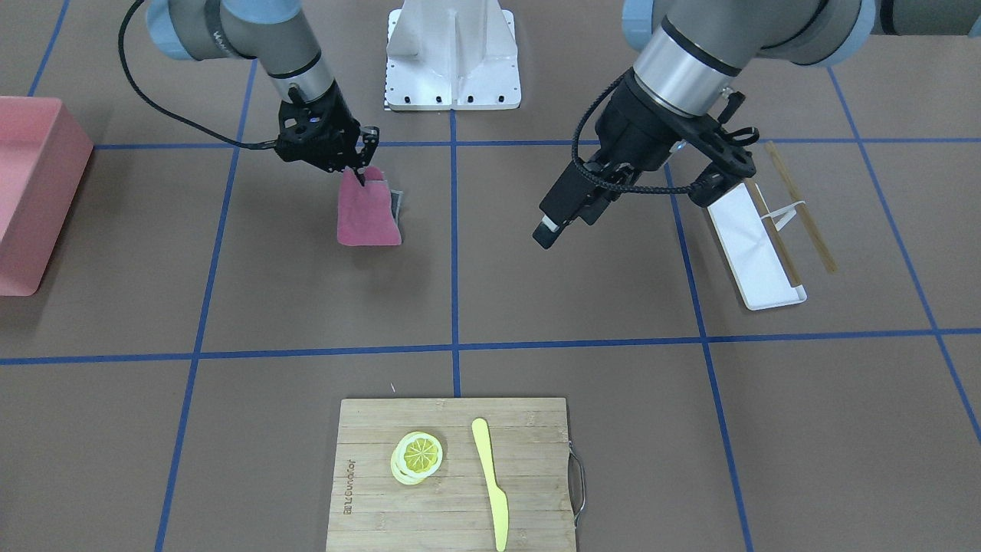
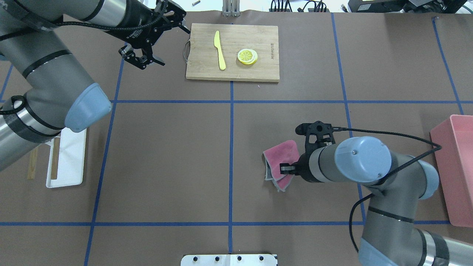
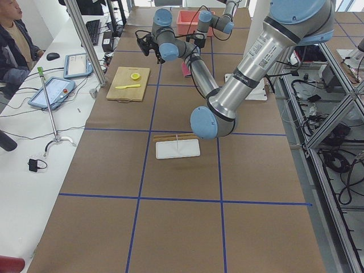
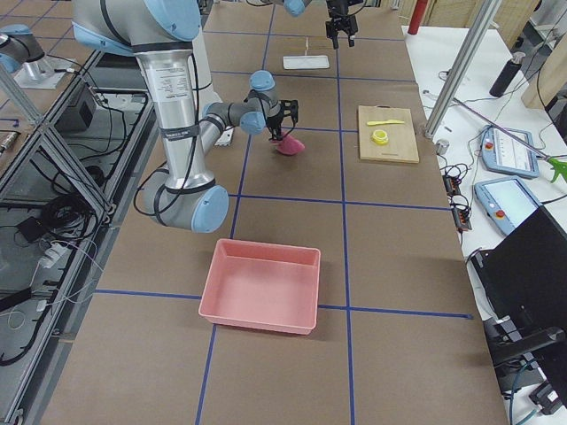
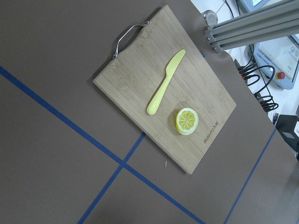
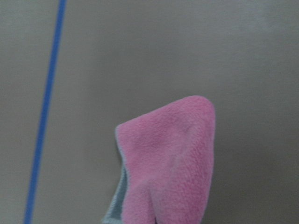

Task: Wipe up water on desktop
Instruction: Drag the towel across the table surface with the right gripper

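The brown desktop [image 1: 582, 383] with its blue tape grid shows no water that I can make out. My right gripper [image 1: 359, 172] is shut on the top corner of a pink cloth [image 1: 369, 218], which hangs down to about the desktop, left of the centre line in the front view. In the overhead view the cloth [image 2: 282, 155] sits just left of the right gripper [image 2: 286, 169]. The right wrist view shows the cloth [image 6: 177, 154] over bare desktop. My left gripper [image 1: 567, 222] is open and empty, held high and apart from the cloth. It points toward the cutting board [image 5: 140, 79].
A bamboo cutting board [image 1: 368, 521] holds a yellow knife [image 1: 490, 483] and a lemon slice [image 1: 418, 456]. A white tray [image 1: 755, 253] and wooden sticks [image 1: 801, 207] lie under the left arm. A pink bin [image 1: 31, 192] stands at the right arm's side. The robot base plate [image 1: 452, 61] is behind.
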`<state>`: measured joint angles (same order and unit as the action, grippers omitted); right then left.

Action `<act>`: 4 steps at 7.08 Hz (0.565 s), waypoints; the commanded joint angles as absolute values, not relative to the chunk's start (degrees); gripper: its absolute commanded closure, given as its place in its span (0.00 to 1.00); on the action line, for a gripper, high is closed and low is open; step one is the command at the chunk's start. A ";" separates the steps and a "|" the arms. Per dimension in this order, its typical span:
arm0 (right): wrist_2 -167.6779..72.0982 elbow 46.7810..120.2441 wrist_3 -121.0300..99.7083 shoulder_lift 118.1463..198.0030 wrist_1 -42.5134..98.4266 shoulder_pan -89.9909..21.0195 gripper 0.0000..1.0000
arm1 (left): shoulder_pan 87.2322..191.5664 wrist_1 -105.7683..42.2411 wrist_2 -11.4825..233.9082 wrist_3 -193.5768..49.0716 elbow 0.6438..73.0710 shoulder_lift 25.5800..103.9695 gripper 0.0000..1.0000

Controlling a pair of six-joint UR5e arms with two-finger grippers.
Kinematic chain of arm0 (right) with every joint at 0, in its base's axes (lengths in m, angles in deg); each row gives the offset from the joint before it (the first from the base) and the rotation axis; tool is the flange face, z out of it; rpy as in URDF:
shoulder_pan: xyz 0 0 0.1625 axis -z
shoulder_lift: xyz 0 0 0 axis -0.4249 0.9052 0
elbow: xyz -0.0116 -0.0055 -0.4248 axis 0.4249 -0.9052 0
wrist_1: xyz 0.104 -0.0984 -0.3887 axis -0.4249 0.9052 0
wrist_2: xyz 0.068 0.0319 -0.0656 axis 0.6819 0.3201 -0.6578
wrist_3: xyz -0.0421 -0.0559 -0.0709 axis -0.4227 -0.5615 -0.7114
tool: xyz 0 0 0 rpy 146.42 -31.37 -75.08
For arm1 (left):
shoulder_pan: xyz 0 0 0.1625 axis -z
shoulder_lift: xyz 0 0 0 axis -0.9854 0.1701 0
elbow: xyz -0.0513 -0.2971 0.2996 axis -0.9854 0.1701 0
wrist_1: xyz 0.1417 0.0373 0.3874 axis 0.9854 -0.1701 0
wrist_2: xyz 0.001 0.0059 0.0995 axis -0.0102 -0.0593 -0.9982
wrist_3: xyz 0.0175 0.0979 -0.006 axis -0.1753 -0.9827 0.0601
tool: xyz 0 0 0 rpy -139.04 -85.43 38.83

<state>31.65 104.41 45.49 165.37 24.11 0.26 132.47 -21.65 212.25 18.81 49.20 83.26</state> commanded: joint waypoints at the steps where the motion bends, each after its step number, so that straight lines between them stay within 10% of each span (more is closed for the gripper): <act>1: 41.83 105.30 33.82 175.49 23.72 -9.70 1.00 | 136.78 -21.13 216.23 8.61 49.68 79.04 0.02; 4: 42.48 105.74 27.32 178.55 24.42 -12.83 1.00 | 144.70 -21.13 221.87 -5.19 51.79 70.79 0.02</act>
<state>42.41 105.64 27.84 178.93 23.94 -12.51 142.02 -21.14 220.40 1.16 51.08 74.49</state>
